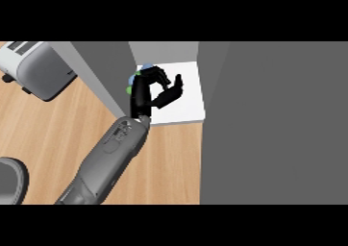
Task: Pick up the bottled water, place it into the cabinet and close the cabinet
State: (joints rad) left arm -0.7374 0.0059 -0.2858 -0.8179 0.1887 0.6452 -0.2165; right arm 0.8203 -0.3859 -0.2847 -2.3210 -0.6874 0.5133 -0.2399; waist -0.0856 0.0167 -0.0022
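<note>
Curling my left hand (150,92) round the water bottle (129,89), only blue and green bits showing at its left side, I hold it over the cabinet shelf's (188,96) left edge, seemingly lengthwise front-to-back, beside the open door (92,72).

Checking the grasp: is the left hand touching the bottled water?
Touching. Head view: left hand curls round the bottled water, only blue and green bits showing.
</note>
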